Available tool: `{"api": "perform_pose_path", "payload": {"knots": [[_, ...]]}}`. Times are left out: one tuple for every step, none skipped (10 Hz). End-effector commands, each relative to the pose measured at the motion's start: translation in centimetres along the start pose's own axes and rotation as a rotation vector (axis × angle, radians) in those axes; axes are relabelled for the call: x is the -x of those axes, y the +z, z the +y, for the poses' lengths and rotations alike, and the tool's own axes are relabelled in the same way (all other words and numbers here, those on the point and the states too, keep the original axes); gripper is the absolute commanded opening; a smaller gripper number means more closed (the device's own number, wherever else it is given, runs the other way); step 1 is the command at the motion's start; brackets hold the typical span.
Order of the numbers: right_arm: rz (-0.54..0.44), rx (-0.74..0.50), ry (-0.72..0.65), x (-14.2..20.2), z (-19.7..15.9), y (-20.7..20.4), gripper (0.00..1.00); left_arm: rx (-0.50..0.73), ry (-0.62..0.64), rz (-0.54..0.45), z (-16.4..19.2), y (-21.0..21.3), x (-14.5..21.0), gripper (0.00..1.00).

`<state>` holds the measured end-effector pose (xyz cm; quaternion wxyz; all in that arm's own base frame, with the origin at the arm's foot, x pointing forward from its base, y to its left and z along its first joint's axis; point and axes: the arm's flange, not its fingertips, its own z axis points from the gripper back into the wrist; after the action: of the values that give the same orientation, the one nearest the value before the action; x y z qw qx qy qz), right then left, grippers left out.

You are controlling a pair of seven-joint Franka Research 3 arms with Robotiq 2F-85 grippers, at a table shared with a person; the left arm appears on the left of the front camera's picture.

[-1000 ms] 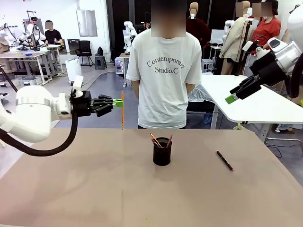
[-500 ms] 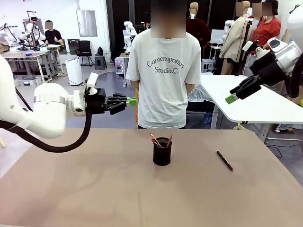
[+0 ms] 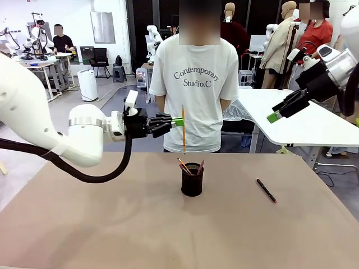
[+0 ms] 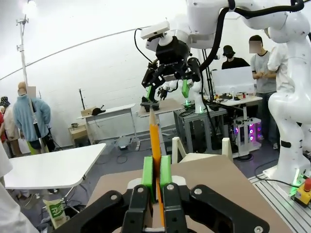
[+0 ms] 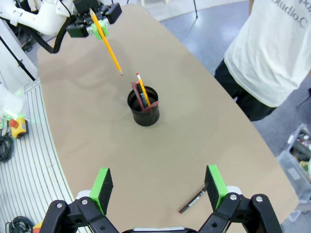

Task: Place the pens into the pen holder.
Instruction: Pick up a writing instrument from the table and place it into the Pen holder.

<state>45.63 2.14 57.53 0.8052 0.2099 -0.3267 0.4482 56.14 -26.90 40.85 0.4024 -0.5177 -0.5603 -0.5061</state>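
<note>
Beige tabletop [image 3: 84, 224] is sitting just as it was a second ago. Your pen holder [image 3: 192, 182] is standing mid-table with other pens [image 3: 184, 166] poking out of it, and the black pen [image 3: 266, 190] is lying well off to its right, unmoved. Your left gripper [image 3: 178, 121] is the one changing: it's been sliding rightward in front of the person [image 3: 193, 84]. Now it's clenching the yellow pencil [image 3: 183, 131] upright, its lower end hanging just above the holder's rim, slightly left of centre. Your right gripper [image 3: 276, 116] is staying parked high on the right, jaws spread wide, grasping nothing.
</note>
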Motion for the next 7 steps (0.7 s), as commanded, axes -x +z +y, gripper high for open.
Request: {"api": "perform_pose_path", "payload": {"knots": [[-0.004,-0.003,0.001,-0.1,0.0,0.1,1.0,0.024,-0.001,-0.046,1.2,-1.0,1.8,0.0],[-0.004,-0.003,0.001,-0.1,0.0,0.1,1.0,0.056,-0.009,-0.045,1.2,-1.6,2.9,0.0],[-0.004,-0.003,0.001,-0.1,0.0,0.1,1.0,0.086,-0.019,-0.043,1.1,-2.2,4.0,0.0],[-0.004,-0.003,0.001,-0.1,0.0,0.1,1.0,0.106,-0.015,-0.048,1.1,-2.6,5.0,0.0],[-0.004,-0.003,0.001,-0.1,0.0,0.1,1.0,0.124,-0.017,-0.053,1.2,-2.8,6.0,0.0],[-0.004,-0.003,0.001,-0.1,0.0,0.1,1.0,0.13,-0.019,-0.048,1.2,-2.9,6.8,0.0],[-0.004,-0.003,0.001,-0.1,0.0,0.1,1.0,0.132,-0.02,-0.028,1.3,-3.0,7.5,0.0]]}}
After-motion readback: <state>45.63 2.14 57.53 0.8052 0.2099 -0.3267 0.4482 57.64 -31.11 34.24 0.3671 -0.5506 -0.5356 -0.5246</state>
